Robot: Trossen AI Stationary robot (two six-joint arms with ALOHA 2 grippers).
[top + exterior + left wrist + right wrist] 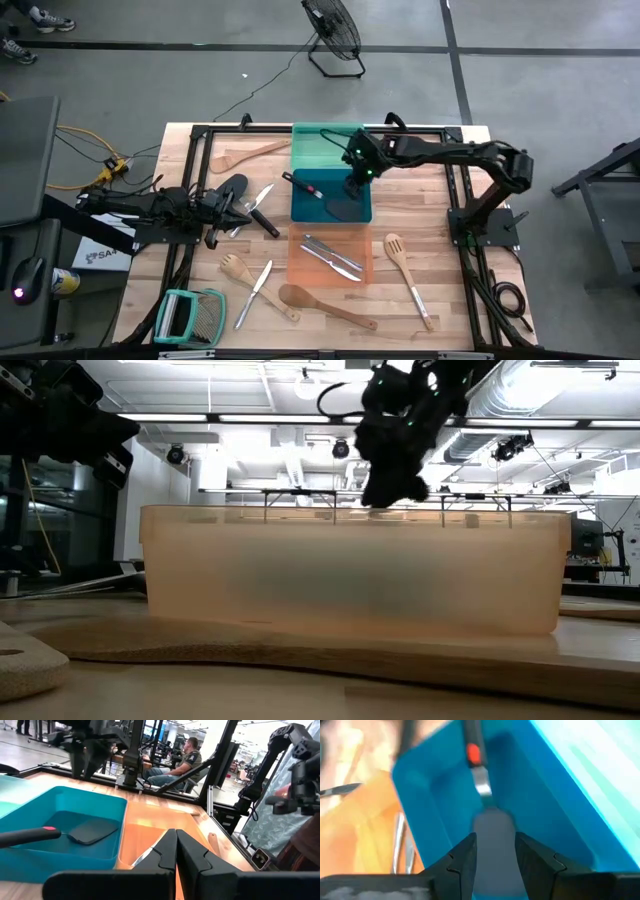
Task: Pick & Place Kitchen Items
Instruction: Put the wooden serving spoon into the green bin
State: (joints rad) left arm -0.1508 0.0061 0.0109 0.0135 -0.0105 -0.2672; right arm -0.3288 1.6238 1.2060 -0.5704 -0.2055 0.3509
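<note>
A black spatula (322, 194) with a red mark on its handle lies in the blue tray (360, 212). Its blade (92, 831) rests flat on the tray's floor and its handle (293, 180) slants up toward the tray's left rim. My right gripper (495, 840) hangs open above the blade, pointing steeply down, clear of it; the high view shows it over the tray (357, 185). My left gripper (245, 207) waits shut at the table's left, pointing level toward the trays. Silver knives (333, 258) lie in the orange tray (300, 270).
A green tray (320, 145) stands behind the blue one. Loose on the wood lie a wooden spatula (245, 155), a black spatula (225, 190), knives (255, 292), a wooden fork (237, 268) and wooden spoons (320, 305), (405, 270). A person (185, 760) sits beyond the table.
</note>
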